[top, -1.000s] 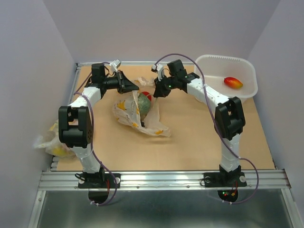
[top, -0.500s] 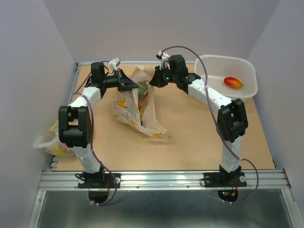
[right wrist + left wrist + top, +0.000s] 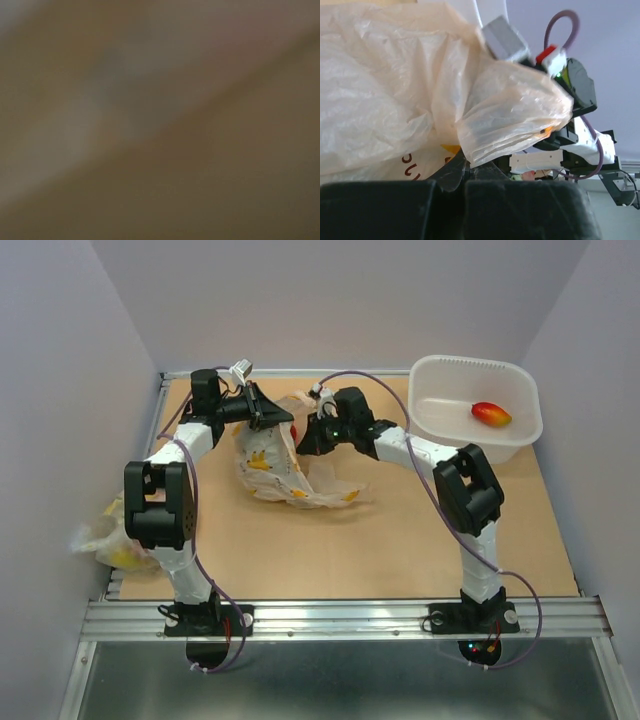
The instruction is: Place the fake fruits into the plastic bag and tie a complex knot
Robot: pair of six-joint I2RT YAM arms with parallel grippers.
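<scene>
- A second crumpled bag with something yellow inside lies at the far left edge of the top view, off the tan tabletop and beside the left arm's elbow.
- The left gripper sits in the upper left-centre of the top view, pointing right. Its fingers are clenched on the upper edge of the plastic bag.
- The plastic bag lies on the table between the two grippers, left of centre. Its orange-yellow prints face up and a flat tail of film runs out to the lower right. In the left wrist view its cream film fills the left and centre.
- The right gripper is just right of the bag's top, with its fingers closed. Bag film drapes over its tip, and I cannot tell whether it pinches that film. The right wrist view is only a brown blur.
- A white tub stands at the upper right, well apart from the bag.
- A red-and-yellow fake fruit lies inside the tub.
</scene>
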